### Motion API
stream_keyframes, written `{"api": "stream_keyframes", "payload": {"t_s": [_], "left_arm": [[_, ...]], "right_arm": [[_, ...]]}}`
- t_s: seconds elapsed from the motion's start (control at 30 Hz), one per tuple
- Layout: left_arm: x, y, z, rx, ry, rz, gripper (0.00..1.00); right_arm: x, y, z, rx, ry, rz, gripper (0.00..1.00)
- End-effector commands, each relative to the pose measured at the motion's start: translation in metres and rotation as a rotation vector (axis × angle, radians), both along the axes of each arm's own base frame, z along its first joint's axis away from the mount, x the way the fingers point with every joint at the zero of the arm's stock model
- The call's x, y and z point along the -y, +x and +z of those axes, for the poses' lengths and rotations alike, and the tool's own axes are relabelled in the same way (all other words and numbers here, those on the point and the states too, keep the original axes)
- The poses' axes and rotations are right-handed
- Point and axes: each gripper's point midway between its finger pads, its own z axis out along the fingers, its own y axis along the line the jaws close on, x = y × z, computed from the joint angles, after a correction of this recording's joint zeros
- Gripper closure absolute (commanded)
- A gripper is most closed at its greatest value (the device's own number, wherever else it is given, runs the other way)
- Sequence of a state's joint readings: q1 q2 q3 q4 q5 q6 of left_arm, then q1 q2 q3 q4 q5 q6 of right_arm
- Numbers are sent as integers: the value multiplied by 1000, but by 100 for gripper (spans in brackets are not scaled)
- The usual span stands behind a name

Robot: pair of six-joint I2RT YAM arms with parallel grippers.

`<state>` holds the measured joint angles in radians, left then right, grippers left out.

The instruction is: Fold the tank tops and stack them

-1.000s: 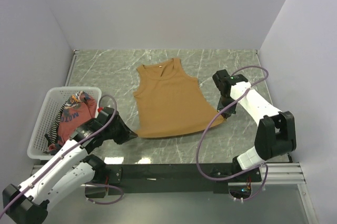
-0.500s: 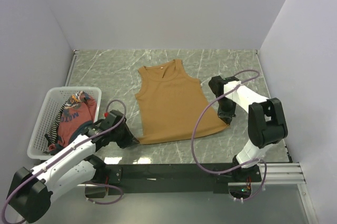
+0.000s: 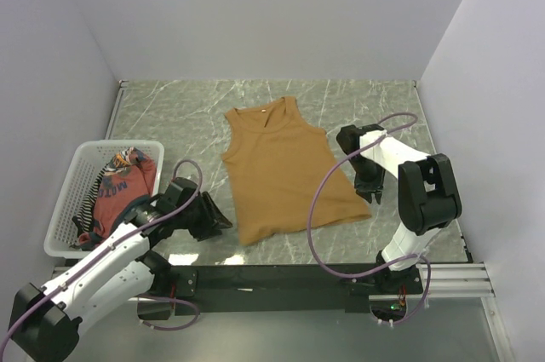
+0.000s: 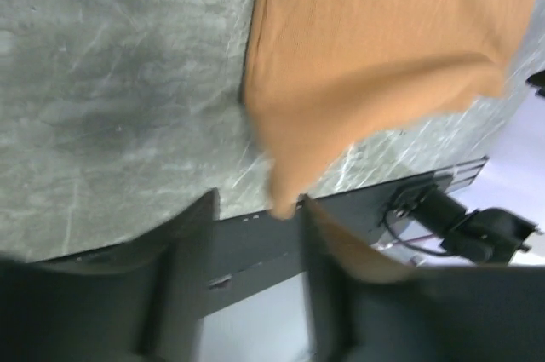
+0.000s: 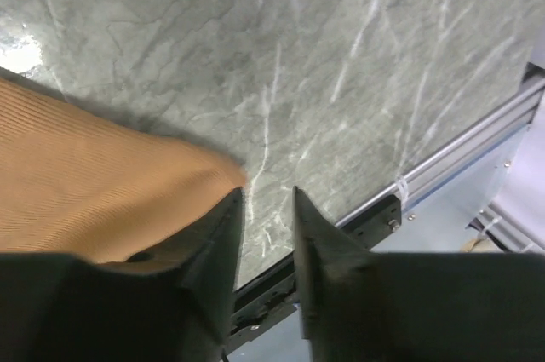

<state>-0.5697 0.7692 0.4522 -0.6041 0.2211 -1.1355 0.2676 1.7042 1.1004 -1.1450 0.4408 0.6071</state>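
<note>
Right of the basket (image 3: 60, 224), the tan top (image 3: 281, 166) lies flat on the tabletop (image 3: 170, 115); the other tops (image 3: 119, 185) sit inside the basket. The left gripper (image 4: 255, 204) and right gripper (image 5: 268, 196) stand apart at its hem corners — gripping nothing. A jaw could snag the hem when it lifts away — rumpling the cloth.

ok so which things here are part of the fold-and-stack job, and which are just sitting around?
Job:
- tan tank top, flat on the marble table
- rust-red printed top, bunched up
- striped top, bunched up

Just there:
- white mesh basket, holding those two bunched tops
- purple cables
</note>
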Motion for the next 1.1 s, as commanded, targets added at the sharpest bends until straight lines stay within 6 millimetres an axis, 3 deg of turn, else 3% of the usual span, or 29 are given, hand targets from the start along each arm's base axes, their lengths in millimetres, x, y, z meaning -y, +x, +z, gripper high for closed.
{"api": "stream_keyframes", "payload": {"t_s": [0.0, 0.07, 0.13, 0.27, 0.33, 0.37, 0.5, 0.6, 0.63, 0.7, 0.73, 0.77, 0.8, 0.87, 0.9, 1.03, 1.07], "left_arm": [[3, 12, 26, 74, -11, -10, 42], [3, 19, 33, 94, -2, 2, 36], [1, 31, 39, 128, 18, 42, 34], [9, 77, 55, 206, 49, 128, 42], [11, 102, 63, 235, 86, 174, 47], [9, 112, 49, 208, 150, 187, 49], [15, 137, 34, 193, 210, 209, 62], [1, 150, 32, 210, 300, 267, 59], [-6, 155, 33, 221, 324, 294, 59], [-21, 164, 32, 240, 391, 345, 57], [-26, 171, 34, 243, 399, 366, 57], [-28, 176, 28, 234, 424, 366, 58], [-32, 180, 27, 238, 444, 379, 57], [-30, 193, 21, 235, 456, 370, 57], [-33, 196, 19, 231, 475, 372, 57], [-40, 223, 19, 260, 561, 383, 57], [-40, 227, 10, 249, 580, 365, 58]], "right_arm": [[10, 14, 22, 64, -58, -9, 60], [8, 25, 31, 109, -52, -17, 53], [3, 36, 41, 156, -35, -20, 52], [-45, 74, 52, 285, 134, 50, 53], [-74, 87, 44, 301, 186, 117, 53], [-82, 92, 42, 306, 200, 131, 53], [-127, 103, 14, 293, 277, 182, 57], [-152, 101, 12, 354, 273, 236, 58], [-161, 98, 21, 396, 290, 259, 57], [-184, 82, 17, 426, 352, 285, 57], [-193, 77, 26, 462, 401, 296, 57], [-196, 64, 18, 453, 414, 308, 58], [-216, 55, 28, 494, 472, 337, 58], [-227, 36, 25, 500, 488, 367, 58], [-243, 22, 30, 511, 527, 397, 58], [-277, -19, 34, 512, 581, 480, 59], [-284, -26, 35, 514, 594, 496, 60]]}}
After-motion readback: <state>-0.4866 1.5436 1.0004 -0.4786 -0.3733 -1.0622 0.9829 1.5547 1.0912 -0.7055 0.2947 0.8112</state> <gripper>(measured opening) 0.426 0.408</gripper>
